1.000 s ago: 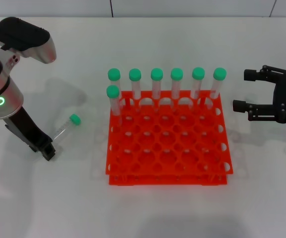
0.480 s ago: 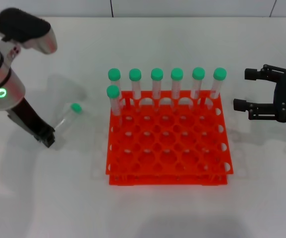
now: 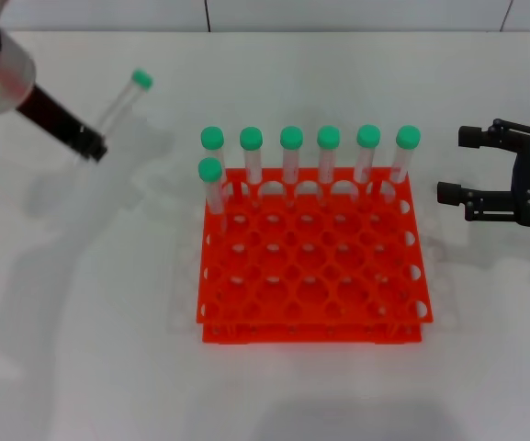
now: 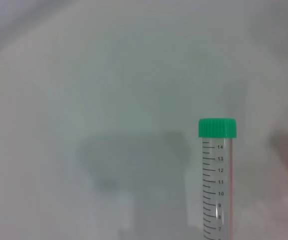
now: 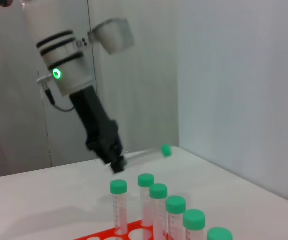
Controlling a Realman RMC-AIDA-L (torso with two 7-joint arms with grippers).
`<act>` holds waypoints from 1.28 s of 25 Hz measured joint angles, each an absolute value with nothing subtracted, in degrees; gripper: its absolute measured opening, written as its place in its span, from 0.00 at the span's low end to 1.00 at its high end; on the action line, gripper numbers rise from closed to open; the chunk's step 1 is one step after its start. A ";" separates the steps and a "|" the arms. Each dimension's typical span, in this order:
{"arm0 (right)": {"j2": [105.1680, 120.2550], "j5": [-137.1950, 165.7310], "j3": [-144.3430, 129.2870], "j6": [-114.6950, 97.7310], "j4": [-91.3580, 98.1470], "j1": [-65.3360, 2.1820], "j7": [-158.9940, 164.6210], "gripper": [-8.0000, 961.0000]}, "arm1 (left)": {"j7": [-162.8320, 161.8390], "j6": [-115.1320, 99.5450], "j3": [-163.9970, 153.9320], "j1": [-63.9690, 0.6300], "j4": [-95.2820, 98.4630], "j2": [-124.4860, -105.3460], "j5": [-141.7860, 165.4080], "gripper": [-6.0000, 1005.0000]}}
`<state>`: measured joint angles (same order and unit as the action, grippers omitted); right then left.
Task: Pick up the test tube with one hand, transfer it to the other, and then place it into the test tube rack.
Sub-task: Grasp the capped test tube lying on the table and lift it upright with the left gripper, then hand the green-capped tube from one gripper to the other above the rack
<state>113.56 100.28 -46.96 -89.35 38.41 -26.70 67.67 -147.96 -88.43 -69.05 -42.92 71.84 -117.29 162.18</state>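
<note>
Counted: eight tubes, one rack, two grippers.
Seven green-capped tubes [image 3: 291, 156] stand in the test tube rack [image 3: 312, 276] (six far, one nearer); one test tube [image 3: 123, 98] far left.

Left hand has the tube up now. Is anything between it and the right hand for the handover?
Nothing blocks an airborne path. The left hand holds the test tube clear of the table, left of the test tube rack. Between it and the open right hand stand the seven racked tubes, so pass above their caps.

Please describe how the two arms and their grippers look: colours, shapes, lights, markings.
The left arm is a silver-white cylinder with black bands and a round green light. Its left gripper is long, slim and black. The right gripper is black too, wider, with two spread fingers ending in blocky tips. The right arm itself is out of view.
</note>
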 joint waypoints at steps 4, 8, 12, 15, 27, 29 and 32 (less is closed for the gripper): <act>113.52 100.28 -46.87 -89.34 38.41 -26.49 67.67 0.89 | -146.68 -84.00 -69.26 -42.09 75.98 -118.57 161.55 0.19; 113.50 99.99 -46.84 -89.51 38.40 -26.51 67.68 0.89 | -140.57 -79.90 -69.40 -40.64 78.90 -119.24 153.69 0.19; 113.35 98.87 -46.84 -89.61 38.41 -26.27 67.67 0.89 | -131.58 -78.18 -67.59 -39.90 78.15 -118.90 141.14 0.19; 113.39 98.81 -46.84 -89.63 38.42 -26.25 67.67 0.89 | -124.67 -79.44 -65.07 -40.28 74.67 -118.52 133.54 0.19; 113.29 97.62 -46.85 -89.88 38.47 -26.32 68.37 0.89 | -96.77 -87.11 -60.79 -40.73 54.06 -115.16 108.83 0.19; 113.14 96.90 -46.85 -90.28 38.47 -26.37 68.67 0.89 | -90.37 -89.85 -59.62 -41.45 48.30 -114.33 105.74 0.19; 112.70 94.92 -46.84 -91.34 38.50 -26.37 69.82 0.89 | -85.66 -90.83 -58.72 -43.33 41.04 -113.07 105.23 0.19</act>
<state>112.70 94.92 -46.84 -91.34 38.50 -26.37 69.82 -85.66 -90.83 -58.72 -43.33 41.04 -113.07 105.23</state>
